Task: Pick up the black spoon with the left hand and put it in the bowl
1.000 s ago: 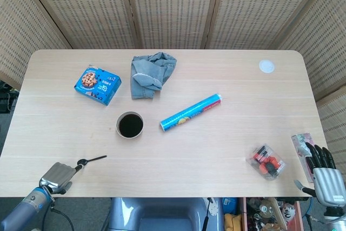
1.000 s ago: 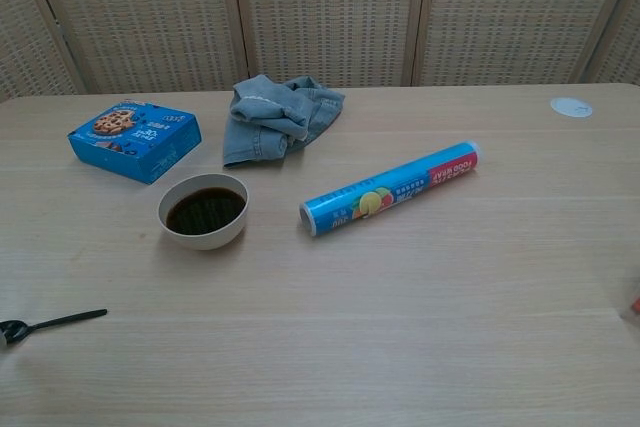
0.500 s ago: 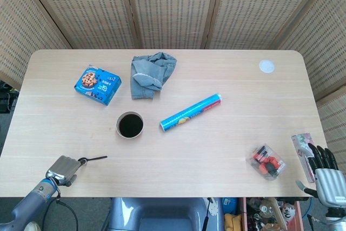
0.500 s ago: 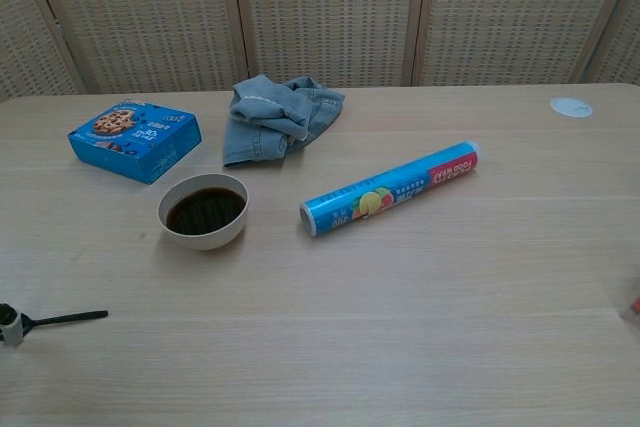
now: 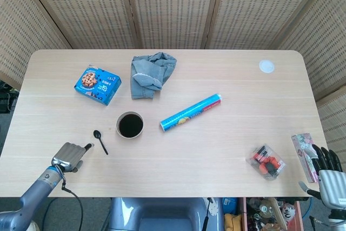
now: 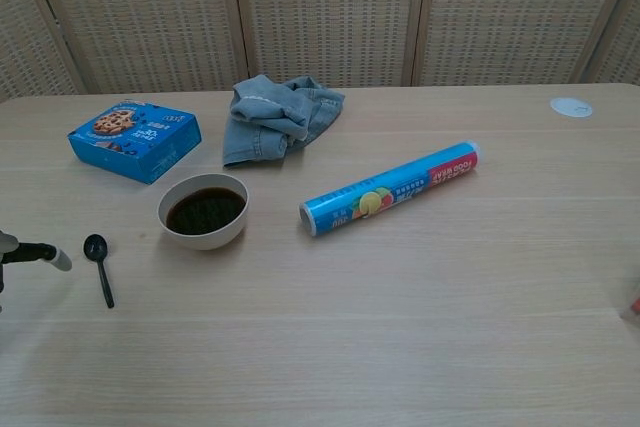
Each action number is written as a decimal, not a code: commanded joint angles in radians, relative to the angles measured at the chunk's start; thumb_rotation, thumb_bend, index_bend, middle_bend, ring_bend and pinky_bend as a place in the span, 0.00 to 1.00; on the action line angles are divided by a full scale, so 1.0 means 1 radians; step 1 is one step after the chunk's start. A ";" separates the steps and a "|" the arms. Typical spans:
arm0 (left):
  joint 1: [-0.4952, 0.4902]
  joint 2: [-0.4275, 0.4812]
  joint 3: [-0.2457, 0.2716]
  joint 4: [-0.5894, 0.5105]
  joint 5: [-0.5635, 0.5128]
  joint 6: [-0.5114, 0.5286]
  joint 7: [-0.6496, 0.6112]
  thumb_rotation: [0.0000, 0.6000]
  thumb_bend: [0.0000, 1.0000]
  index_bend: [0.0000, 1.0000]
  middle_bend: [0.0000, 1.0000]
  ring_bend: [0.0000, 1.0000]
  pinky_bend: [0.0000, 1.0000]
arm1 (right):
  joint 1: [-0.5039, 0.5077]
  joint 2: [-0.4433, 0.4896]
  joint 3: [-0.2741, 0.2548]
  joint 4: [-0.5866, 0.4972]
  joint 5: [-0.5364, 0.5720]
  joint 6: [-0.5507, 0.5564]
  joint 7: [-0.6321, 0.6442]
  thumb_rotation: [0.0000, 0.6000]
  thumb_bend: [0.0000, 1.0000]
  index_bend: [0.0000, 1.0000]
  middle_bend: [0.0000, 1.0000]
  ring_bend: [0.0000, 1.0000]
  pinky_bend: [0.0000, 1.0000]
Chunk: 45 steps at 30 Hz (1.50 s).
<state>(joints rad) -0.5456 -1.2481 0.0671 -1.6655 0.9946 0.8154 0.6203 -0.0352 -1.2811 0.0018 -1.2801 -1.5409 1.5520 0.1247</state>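
The black spoon (image 5: 101, 142) (image 6: 99, 267) lies flat on the table just left of the bowl, its head pointing away from me. The white bowl (image 5: 120, 119) (image 6: 204, 239) holds something dark. My left hand (image 5: 69, 156) rests near the table's front left corner, a short gap left of the spoon. One finger (image 5: 86, 146) (image 6: 44, 255) points at the spoon without touching it, and the hand holds nothing. My right hand (image 5: 327, 173) hangs off the table's front right corner with its fingers spread and empty.
A blue cookie box (image 5: 98, 84) (image 6: 135, 139) and a crumpled denim cloth (image 5: 151, 74) (image 6: 280, 115) lie behind the bowl. A blue wrap roll (image 5: 191, 112) (image 6: 390, 187) lies to the bowl's right. A red packet (image 5: 266, 162), a pink packet (image 5: 304, 150) and a white disc (image 5: 266, 66) are at the right.
The spoon has slid from the front left edge toward the bowl and turned, so its head now points away. My left hand moved forward and slightly right. The right hand barely moved.
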 commanded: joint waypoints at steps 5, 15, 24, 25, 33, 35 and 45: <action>-0.027 -0.015 -0.003 0.022 -0.009 -0.009 -0.024 1.00 0.54 0.12 0.81 0.75 0.68 | -0.001 -0.001 0.001 0.003 0.002 -0.004 0.004 1.00 0.21 0.17 0.14 0.00 0.00; -0.068 -0.031 -0.002 0.067 -0.106 -0.012 0.000 1.00 0.54 0.12 0.81 0.75 0.68 | -0.005 -0.003 0.003 0.014 0.007 -0.006 0.015 1.00 0.21 0.17 0.14 0.00 0.00; -0.127 -0.068 0.002 0.134 -0.225 -0.056 0.022 1.00 0.54 0.12 0.81 0.75 0.68 | -0.007 -0.007 0.005 0.021 0.010 -0.007 0.018 1.00 0.21 0.17 0.14 0.00 0.00; -0.131 -0.071 0.003 0.138 -0.234 -0.057 0.024 1.00 0.54 0.11 0.81 0.75 0.68 | -0.008 -0.007 0.006 0.021 0.010 -0.007 0.019 1.00 0.21 0.17 0.14 0.00 0.00; -0.174 -0.113 0.006 0.186 -0.303 -0.069 0.032 1.00 0.54 0.11 0.81 0.75 0.68 | -0.011 -0.008 0.006 0.026 0.011 -0.007 0.023 1.00 0.21 0.17 0.14 0.00 0.00; -0.183 -0.120 0.006 0.188 -0.309 -0.067 0.034 1.00 0.54 0.11 0.81 0.75 0.68 | -0.012 -0.008 0.006 0.027 0.011 -0.005 0.023 1.00 0.21 0.17 0.14 0.00 0.00; -0.227 -0.138 0.019 0.155 -0.328 -0.048 0.064 1.00 0.54 0.10 0.81 0.75 0.68 | -0.019 -0.006 0.007 0.027 0.013 0.000 0.026 1.00 0.21 0.17 0.14 0.00 0.00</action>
<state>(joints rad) -0.7717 -1.3844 0.0846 -1.5091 0.6677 0.7658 0.6826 -0.0544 -1.2876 0.0085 -1.2530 -1.5276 1.5526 0.1508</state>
